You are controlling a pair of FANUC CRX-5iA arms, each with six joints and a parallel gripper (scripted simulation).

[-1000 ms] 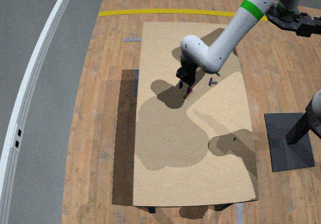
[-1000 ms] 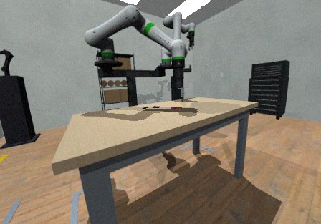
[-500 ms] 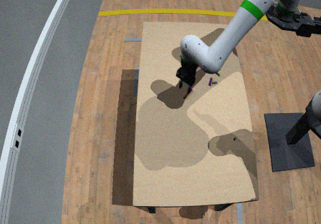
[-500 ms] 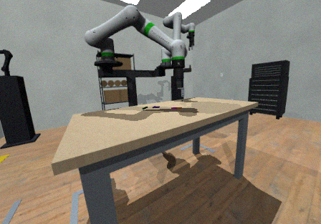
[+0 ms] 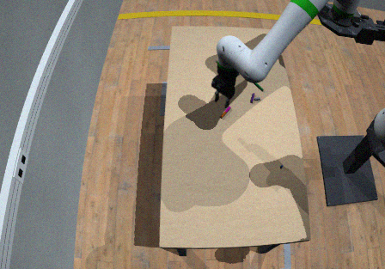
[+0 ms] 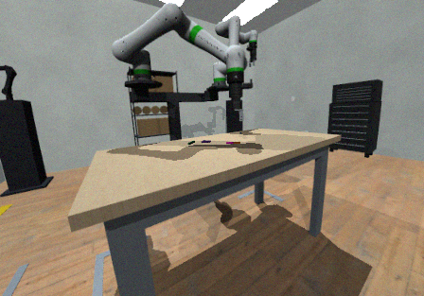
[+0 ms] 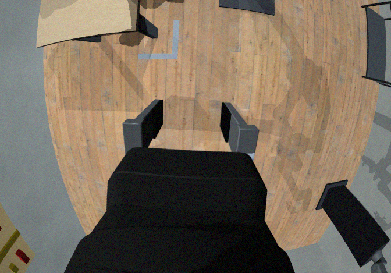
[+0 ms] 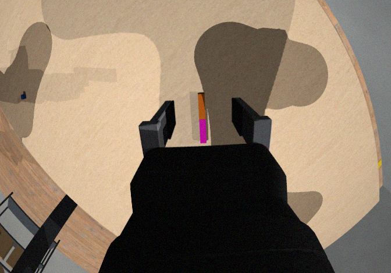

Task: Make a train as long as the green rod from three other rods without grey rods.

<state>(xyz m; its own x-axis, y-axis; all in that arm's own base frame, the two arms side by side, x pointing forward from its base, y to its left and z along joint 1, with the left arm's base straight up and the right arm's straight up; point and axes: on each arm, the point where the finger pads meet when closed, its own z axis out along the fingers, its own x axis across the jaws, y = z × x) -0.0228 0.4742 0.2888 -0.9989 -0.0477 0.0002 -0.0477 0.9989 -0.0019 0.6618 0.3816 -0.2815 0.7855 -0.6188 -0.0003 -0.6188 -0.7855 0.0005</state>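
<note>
An orange rod (image 5: pixel 223 114) (image 8: pixel 201 106) and a magenta stretch (image 5: pixel 228 109) (image 8: pixel 203 131) lie flat in one line, ends touching. The magenta is nearly as long as the orange; whether it is one rod or two I cannot tell. My right gripper (image 5: pixel 222 100) (image 8: pixel 203 110) is open and empty above them. A purple rod (image 5: pixel 253 97) (image 6: pixel 205 141) lies apart, a small dark greyish rod (image 5: pixel 257 99) beside it. The green rod (image 5: pixel 259 87) (image 6: pixel 191 143) lies near them, perhaps partly behind the arm. My left gripper (image 7: pixel 192 113) (image 6: pixel 252 64) is open and empty, high off the table.
A small blue rod (image 5: pixel 281 167) (image 8: pixel 23 96) lies alone in shadow near one long edge of the table (image 5: pixel 275 221) (image 6: pixel 156 182). The right arm reaches over the table and hides part of it in the top view. A dark pedestal base (image 5: pixel 335 186) stands beside the table.
</note>
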